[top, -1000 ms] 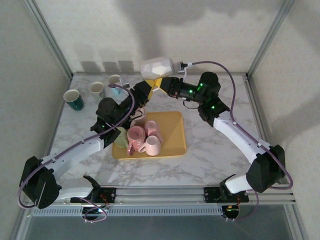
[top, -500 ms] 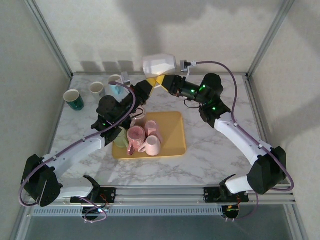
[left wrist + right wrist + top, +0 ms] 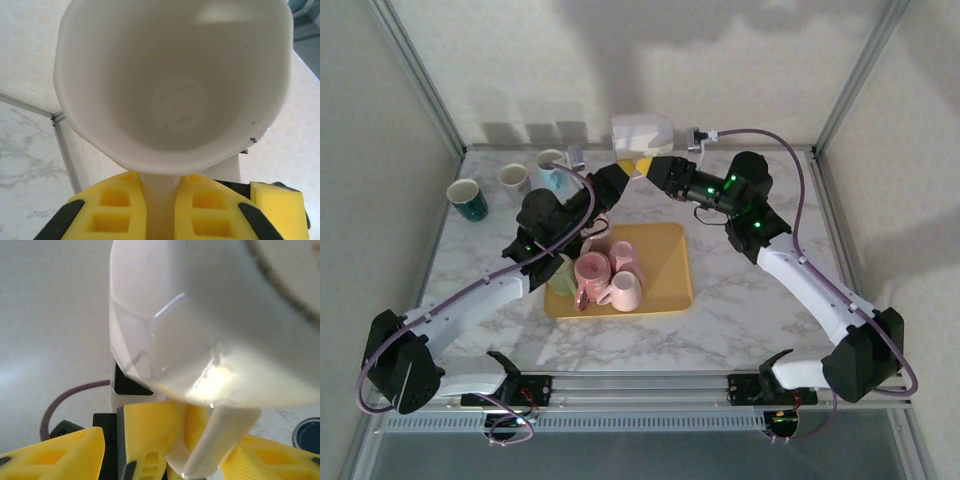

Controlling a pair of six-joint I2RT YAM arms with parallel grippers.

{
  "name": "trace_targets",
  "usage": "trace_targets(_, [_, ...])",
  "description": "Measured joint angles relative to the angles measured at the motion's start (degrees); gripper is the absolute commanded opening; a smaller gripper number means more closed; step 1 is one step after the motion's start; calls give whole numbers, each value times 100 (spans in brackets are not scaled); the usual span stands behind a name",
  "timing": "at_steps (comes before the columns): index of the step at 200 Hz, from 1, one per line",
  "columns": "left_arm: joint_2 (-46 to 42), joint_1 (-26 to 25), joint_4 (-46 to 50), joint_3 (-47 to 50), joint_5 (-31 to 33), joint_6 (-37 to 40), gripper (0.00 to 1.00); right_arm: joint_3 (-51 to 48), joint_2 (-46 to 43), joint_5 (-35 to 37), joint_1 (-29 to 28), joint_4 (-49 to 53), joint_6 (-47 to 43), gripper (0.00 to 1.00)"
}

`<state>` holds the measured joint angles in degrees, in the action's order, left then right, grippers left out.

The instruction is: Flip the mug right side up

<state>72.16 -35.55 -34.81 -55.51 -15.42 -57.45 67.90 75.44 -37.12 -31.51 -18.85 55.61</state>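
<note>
Both arms share one build: white tube-like links joined by chunky black joint housings. The left arm (image 3: 470,300) has a bulky black elbow block at eight o'clock on the table, and the right arm (image 3: 810,280) has its twin at four o'clock. A purplish cable (image 3: 790,190) loops loosely along each arm. Small green lights (image 3: 732,182) glow on the black wrist sections. The left gripper (image 3: 160,200) and right gripper (image 3: 160,455) carry yellow fingers (image 3: 115,210) moulded with square pockets and trimmed in black at the outer edges.

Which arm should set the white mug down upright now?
Left: the left gripper is shut on the white mug by its handle; the right gripper stands open, holding nothing.
</note>
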Motion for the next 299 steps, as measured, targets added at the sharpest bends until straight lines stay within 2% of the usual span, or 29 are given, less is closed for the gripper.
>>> trace_targets(43, [-55,35,682,-310,214,562,0,52,-555,72,190,1532,-1325,65])
trace_targets(83, [-55,234,1596,-774,339,1178,0,372,-789,699,214,3368,-2870,65])
trace_targets(127, [299,476,2811,-1569,645,2100,0,431,-761,1276,289,4509,-3816,65])
trace_targets(164, [1014,748,3764,-2203,1073,2793,0,566,-531,1449,330,4865,-4155,65])
trace_targets(214, [2492,1064,5259,-3536,1703,3436,0,734,-122,1488,444,5038,-4323,64])
trace_targets(270, [4061,1102,6321,-4883,2302,3694,0,927,446,1480,577,5125,-4312,62])
trace_targets(299, [4706,1152,6553,-5340,2653,3790,0,942,605,1462,614,5121,-4275,62])
